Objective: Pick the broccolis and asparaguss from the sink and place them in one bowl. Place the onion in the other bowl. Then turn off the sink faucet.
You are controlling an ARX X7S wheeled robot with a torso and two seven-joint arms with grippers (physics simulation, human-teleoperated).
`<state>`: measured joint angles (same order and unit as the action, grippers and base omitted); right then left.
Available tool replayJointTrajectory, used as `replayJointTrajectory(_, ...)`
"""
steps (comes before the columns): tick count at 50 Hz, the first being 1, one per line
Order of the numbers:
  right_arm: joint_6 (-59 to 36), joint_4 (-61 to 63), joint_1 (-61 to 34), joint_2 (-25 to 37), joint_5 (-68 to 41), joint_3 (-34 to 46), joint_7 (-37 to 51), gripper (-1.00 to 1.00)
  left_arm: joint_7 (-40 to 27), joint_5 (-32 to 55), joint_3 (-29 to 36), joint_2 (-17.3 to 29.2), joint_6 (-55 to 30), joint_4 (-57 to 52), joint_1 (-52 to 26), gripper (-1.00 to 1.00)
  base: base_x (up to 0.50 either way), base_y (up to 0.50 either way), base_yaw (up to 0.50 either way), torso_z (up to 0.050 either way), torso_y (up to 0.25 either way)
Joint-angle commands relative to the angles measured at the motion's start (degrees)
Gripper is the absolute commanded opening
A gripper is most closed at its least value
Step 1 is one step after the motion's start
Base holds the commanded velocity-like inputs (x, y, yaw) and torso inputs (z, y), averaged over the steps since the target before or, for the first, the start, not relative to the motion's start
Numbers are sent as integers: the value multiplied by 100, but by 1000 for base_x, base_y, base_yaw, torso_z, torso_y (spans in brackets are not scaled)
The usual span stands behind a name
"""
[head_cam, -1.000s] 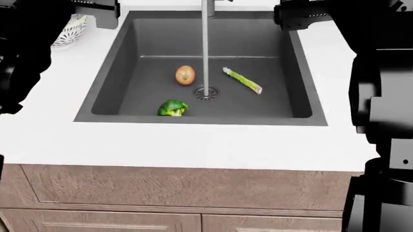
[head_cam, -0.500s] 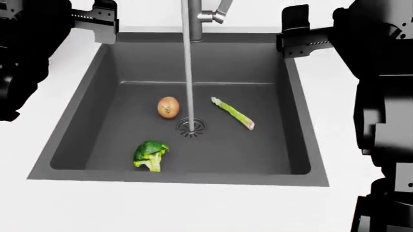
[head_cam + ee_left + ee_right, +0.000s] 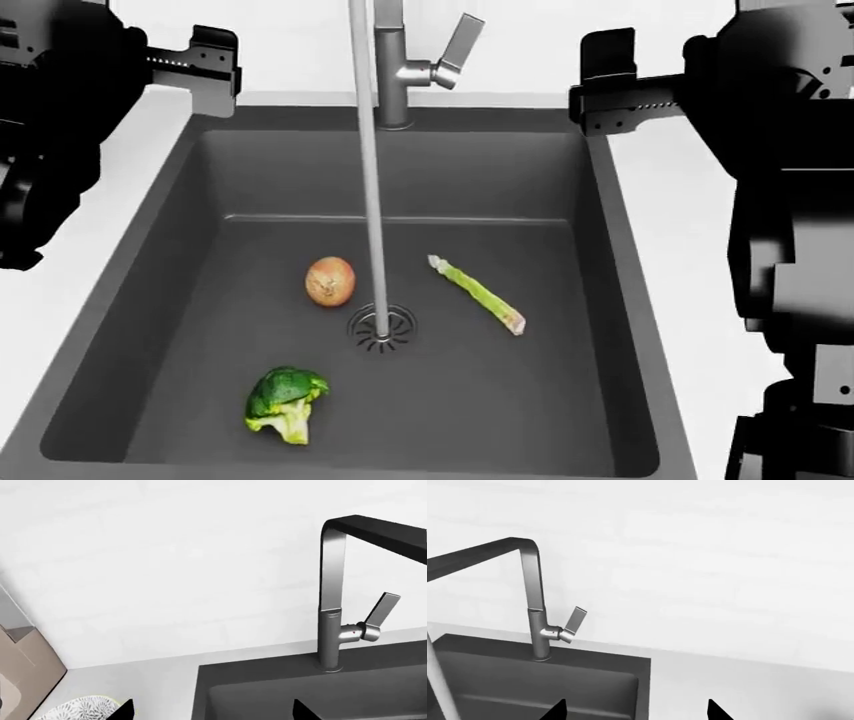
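Head view has closed in and moved forward over the last second: the sink point(image 3: 374, 300) now fills the frame, the cabinet fronts under the bench have dropped out of sight, and the faucet point(image 3: 390, 60) base and lever show at the back rim. The patterned bowl, seen at far left a second ago, has left the head view; only its edge shows in the left wrist view point(image 3: 83, 709). Wooden bowl not in any view.

Contents of basin, none moved relative to the drain point(image 3: 382, 327):
- onion point(image 3: 330, 281) just left of the drain, resting on the floor.
- asparagus point(image 3: 477, 294) right of the drain, lying diagonally, whitish end toward the front.
- broccoli point(image 3: 283, 402) near the front-left, apart from the onion.

Water stream point(image 3: 368, 170) runs straight down into the drain; faucet is on, lever angled up.

Left gripper point(image 3: 200, 50) hangs over the back-left corner of the sink, right gripper point(image 3: 607, 85) over the back-right corner. Both are empty; in the wrist views each shows two finger tips set well apart, so I judge both jaws spread. Neither touches anything.

Reading: the base repositioning gives a clear look at all three vegetables. No pick started; nothing in either bowl. Likely first reach is the left arm down to the broccoli or onion. The stream stands between the onion and the asparagus, so a crossing arm would pass through it.
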<state>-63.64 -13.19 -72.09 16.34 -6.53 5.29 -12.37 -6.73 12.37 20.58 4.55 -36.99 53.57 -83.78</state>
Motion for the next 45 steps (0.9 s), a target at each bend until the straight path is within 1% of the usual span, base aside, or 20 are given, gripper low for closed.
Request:
replayJointTrajectory(1, 91, -47, 73, -43, -5, -110, 16, 100, 48, 43, 7, -13, 168, 1, 130, 100, 156, 16, 0, 0, 0)
replayJointTrajectory(9, -20, 179, 205, -14, -41, -172, 51, 100, -5, 67, 20, -22, 215, 76, 121, 100, 141, 20, 0, 0, 0)
replayJointTrajectory(19, 81, 99, 257, -4, -64, -184, 48, 100, 5, 90, 75, -75, 318, 241, 83, 100, 144, 20, 0, 0, 0)
replayJointTrajectory(21, 100, 73, 262, -6, -67, -188, 52, 100, 5, 105, 56, -94, 397, 408, 45, 100, 166, 20, 0, 0, 5)
replayJointTrajectory(29, 173, -87, 228, -15, -56, -111, 41, 100, 67, 124, 88, -113, 508, 685, -85, 100, 308, 72, 0, 0, 0)
replayJointTrajectory(36, 293, -262, 175, -14, -46, -50, 21, 100, 49, 148, 130, -103, 439, 564, -28, 100, 316, 26, 0, 0, 0)
replayJointTrajectory(45, 201, -112, 255, 19, -78, -84, 39, 100, 43, 154, 197, -90, 410, 522, -17, 100, 316, 0, 0, 0, 1)
